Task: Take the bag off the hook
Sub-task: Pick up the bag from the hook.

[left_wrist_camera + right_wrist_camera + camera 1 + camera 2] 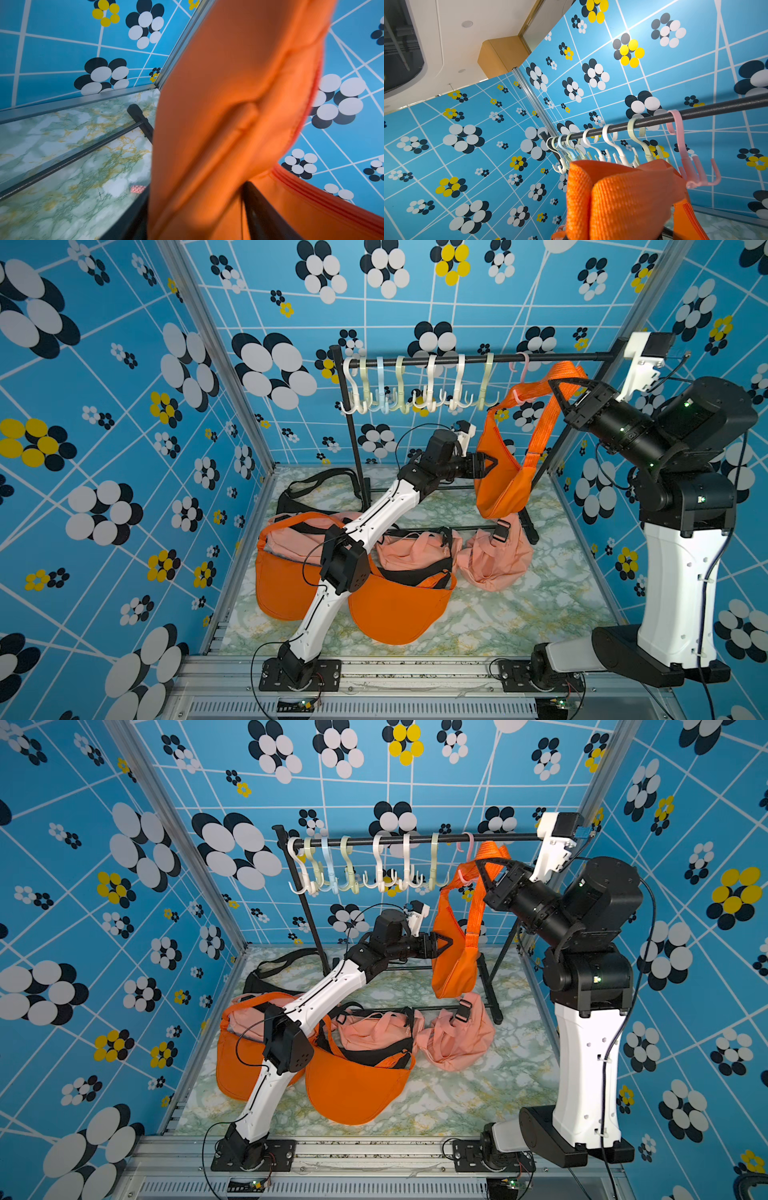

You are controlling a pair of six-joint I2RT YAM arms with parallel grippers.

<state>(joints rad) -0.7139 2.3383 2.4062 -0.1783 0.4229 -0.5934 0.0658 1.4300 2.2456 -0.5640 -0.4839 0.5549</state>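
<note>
Bag (498,485) is being held hanging under the right end of the rack (415,360), with its strap (544,423) being lifted by the right gripper (557,388). Nearest, two orange bags (399,614) are being shown lying on the table (519,626), one of them being crossed by the left arm. Just behind them, pink bags (494,564) are being shown bunched together. A black bag (316,485) is lying further back on the left, beside the rack's foot. Beyond these, the left gripper (492,462) is being pressed against the hanging bag's side. In the left wrist view a blurred fold of orange fabric is being shown between its fingers (261,207), which are standing apart. Whether the fold is being pinched cannot be told. Higher and further back, the right gripper's jaws are being kept closed on the strap, whose peak is being carried at the fingertips in both top views. The strap is being drawn across the lower prongs of the pink hook (523,364), touching them in the right wrist view (681,145). Whether it is caught on them cannot be told. Seven pale hooks (459,381) are hanging bare along the rail to the left, in front of the blue flowered wall (415,302).
</note>
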